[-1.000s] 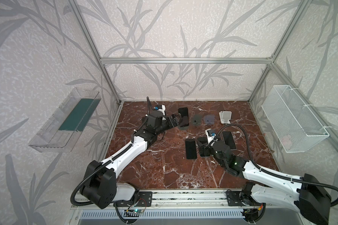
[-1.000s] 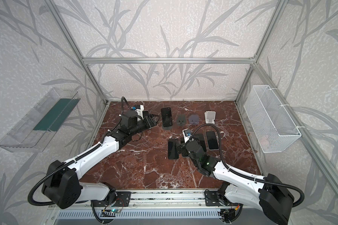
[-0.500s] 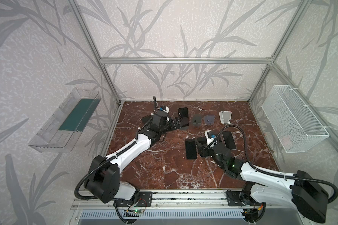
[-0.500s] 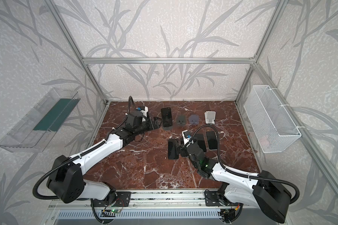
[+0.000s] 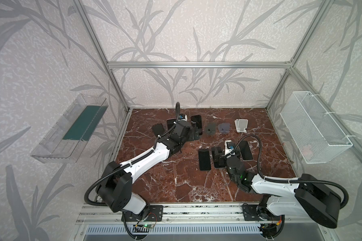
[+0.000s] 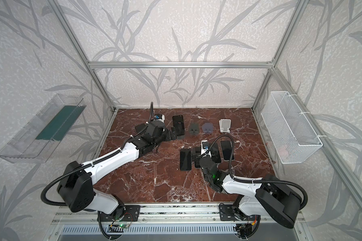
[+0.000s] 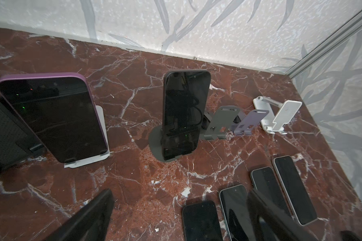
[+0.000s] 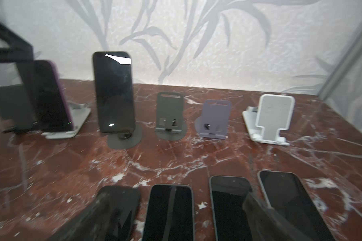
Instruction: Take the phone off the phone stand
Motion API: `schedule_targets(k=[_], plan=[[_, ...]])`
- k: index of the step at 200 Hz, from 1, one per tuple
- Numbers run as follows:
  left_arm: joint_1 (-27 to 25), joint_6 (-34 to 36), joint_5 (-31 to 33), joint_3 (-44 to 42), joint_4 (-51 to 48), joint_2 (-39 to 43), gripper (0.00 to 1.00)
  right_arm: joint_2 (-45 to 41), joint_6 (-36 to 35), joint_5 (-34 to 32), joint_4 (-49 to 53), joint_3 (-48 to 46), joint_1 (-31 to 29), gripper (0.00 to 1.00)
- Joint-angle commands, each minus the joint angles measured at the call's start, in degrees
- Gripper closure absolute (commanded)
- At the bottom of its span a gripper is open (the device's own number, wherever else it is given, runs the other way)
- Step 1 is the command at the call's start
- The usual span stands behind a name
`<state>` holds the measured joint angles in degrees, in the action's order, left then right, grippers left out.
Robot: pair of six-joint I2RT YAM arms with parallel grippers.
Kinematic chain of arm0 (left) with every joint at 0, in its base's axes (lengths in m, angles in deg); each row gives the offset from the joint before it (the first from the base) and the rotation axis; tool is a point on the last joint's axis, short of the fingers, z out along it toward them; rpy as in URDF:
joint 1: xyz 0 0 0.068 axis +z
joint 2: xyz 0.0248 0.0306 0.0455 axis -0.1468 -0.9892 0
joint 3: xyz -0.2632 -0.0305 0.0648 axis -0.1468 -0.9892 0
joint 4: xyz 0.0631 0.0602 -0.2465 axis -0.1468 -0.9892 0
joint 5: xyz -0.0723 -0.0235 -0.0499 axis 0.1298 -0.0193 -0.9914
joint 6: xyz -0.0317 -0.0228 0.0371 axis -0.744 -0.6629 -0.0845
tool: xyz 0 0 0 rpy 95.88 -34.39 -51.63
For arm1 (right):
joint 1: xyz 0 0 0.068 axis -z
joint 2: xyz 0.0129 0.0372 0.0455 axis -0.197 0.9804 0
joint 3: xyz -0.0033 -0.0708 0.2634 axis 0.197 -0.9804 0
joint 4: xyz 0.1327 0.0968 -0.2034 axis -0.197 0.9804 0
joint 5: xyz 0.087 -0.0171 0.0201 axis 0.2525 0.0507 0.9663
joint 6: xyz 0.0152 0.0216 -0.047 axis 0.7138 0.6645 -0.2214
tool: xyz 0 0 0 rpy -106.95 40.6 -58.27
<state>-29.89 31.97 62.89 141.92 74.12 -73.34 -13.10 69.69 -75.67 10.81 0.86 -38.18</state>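
in both top views the left gripper [image 5: 194,135] reaches to the back of the marble table [image 5: 176,183], a little below the frame's centre; its jaws stand wide apart and hold nothing; in the left wrist view its two dark fingers [image 7: 92,212] have marble and flat phones lying on it between them; the dark phone [image 7: 185,112] stands upright on its round grey stand [image 7: 155,144], straight ahead of the spread jaws, apart from them and untouched; in a top view the gripper's tips show just beside the phone's lower end, slightly to its left; next to it a purple-cased phone [image 7: 52,116] leans on a pale stand [image 7: 101,127]; three bare stands follow in a row toward the right of the top views: a grey stand [image 7: 222,121], a lilac stand [image 7: 249,121] and a white stand [image 7: 280,116]; the right gripper [image 8: 177,198], right of centre in the top views, hovers with jaws spread wide above a row of flat phones [image 8: 169,210], gripping none of them
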Motion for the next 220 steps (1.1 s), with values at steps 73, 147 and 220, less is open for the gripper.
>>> schedule_targets(k=[73,147,220], plan=[[-7.41,4.72,23.35,20.63,-10.57,-16.80,0.01,-4.96,25.04,15.65,14.31,-0.73,16.02,0.00],[-6.06,6.71,21.68,39.00,-27.74,-26.43,0.01,-10.80,27.30,14.44,15.62,-3.36,18.51,0.00],[-0.69,1.29,9.73,42.29,-30.11,-28.38,0.01,-8.82,26.67,17.48,14.50,-2.48,18.56,0.00]])
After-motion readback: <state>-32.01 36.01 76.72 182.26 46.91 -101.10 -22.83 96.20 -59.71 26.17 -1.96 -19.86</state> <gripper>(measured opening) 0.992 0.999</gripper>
